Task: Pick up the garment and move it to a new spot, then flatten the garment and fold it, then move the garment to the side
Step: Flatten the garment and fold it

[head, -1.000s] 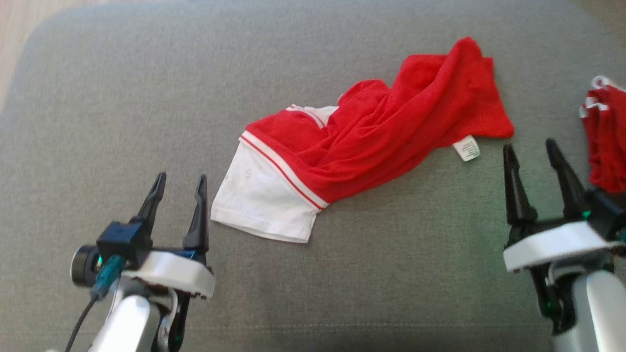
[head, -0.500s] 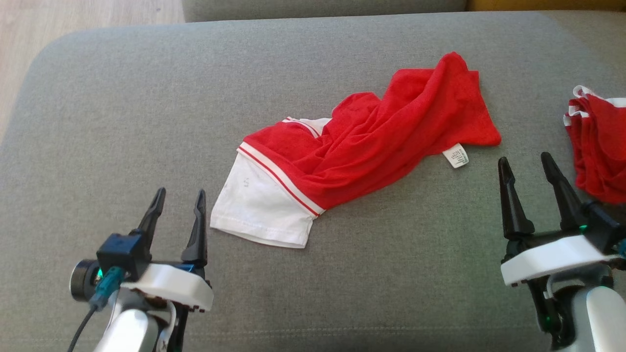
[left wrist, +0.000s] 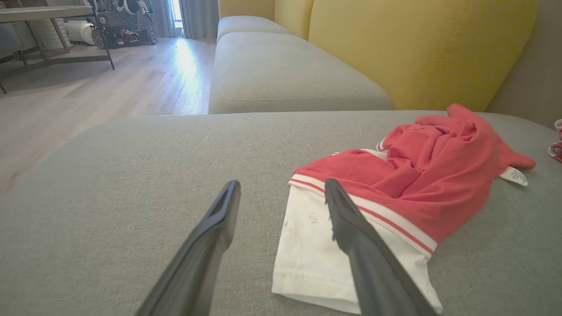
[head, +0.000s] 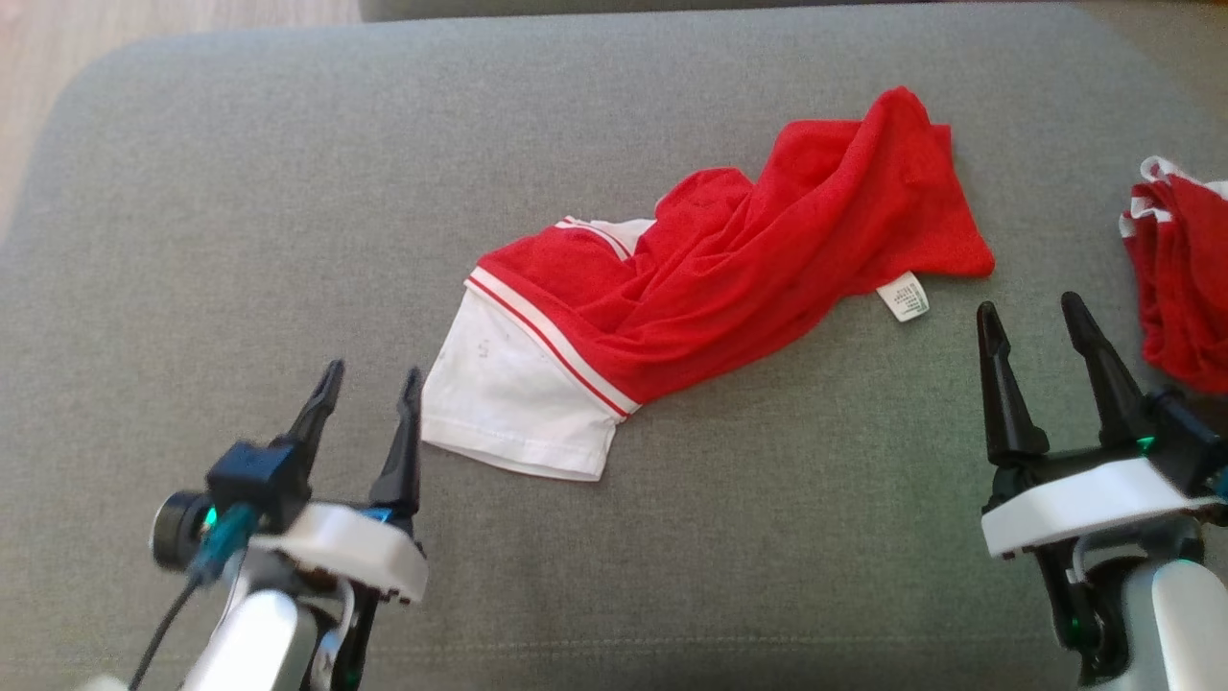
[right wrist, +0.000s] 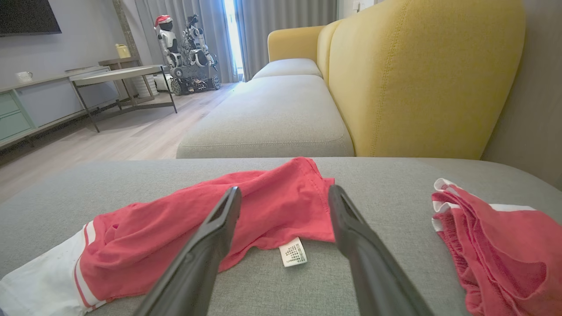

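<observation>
The red-and-white garment [head: 729, 278] lay crumpled on the grey cushion [head: 288, 192]; its care label [head: 908, 296] carried print too small to read. Left gripper [head: 374, 374] and right gripper [head: 1031, 307] hovered wide open, holding nothing

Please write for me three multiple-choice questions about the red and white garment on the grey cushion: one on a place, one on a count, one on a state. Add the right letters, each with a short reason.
1. Where does the care label of the crumpled garment lie?
A) at its end nearer the right claw
B) on top of its white part
C) on the floor

2. How many red cloth items lie on the grey cushion?
A) one
B) two
C) four

3. How do the left claw and the right claw stand?
A) both shut on cloth
B) one shut, one open
C) both open, gripping nothing

Answers: 1 A, the label sticks out beside the red end. 2 B, a second red piece lies at the right. 3 C, the fingers stand apart.
</observation>
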